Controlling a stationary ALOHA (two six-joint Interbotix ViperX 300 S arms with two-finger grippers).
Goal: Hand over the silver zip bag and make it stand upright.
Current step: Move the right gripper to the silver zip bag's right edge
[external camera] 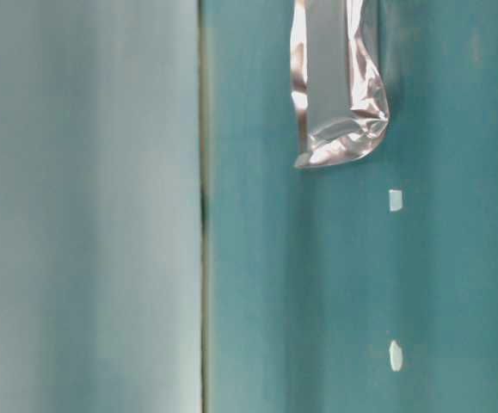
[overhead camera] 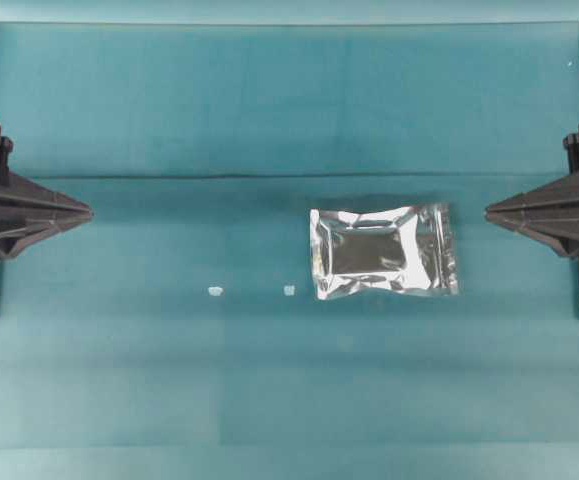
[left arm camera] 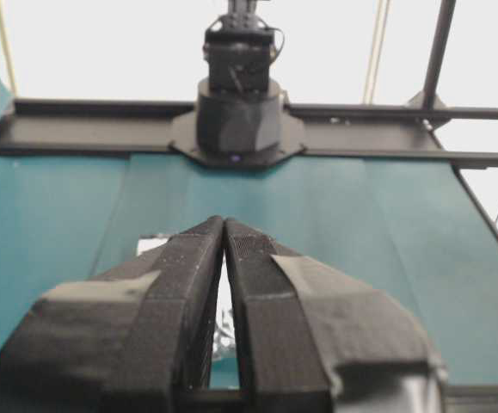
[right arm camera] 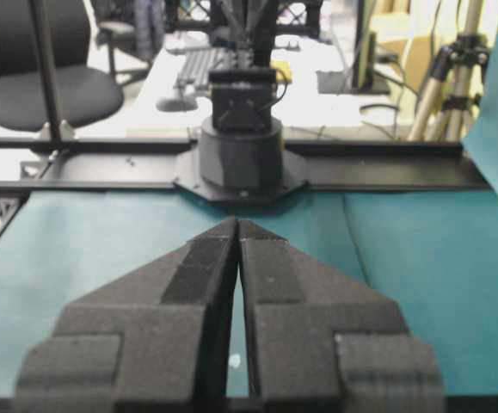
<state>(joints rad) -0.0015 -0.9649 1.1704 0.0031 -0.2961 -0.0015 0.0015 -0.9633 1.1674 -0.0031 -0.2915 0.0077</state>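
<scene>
The silver zip bag [overhead camera: 382,250] lies flat on the teal cloth, right of centre, crinkled, with a darker reflective middle. The table-level view catches its lower end [external camera: 339,86] at the top. My left gripper [overhead camera: 87,212] rests at the far left edge, shut, tips touching, nothing held. My right gripper [overhead camera: 489,212] sits at the far right edge, shut and empty, a short gap from the bag's right side. In the left wrist view the shut tips [left arm camera: 224,222] hide most of the bag; a silver sliver [left arm camera: 224,301] shows between the fingers. The right wrist view shows shut tips [right arm camera: 238,223].
Two tiny white scraps [overhead camera: 214,291] [overhead camera: 289,290] lie left of the bag; both also show in the table-level view [external camera: 395,200] [external camera: 395,354]. A fold line [overhead camera: 269,177] crosses the cloth. Each opposite arm's base [left arm camera: 237,103] [right arm camera: 242,142] stands at the far table edge.
</scene>
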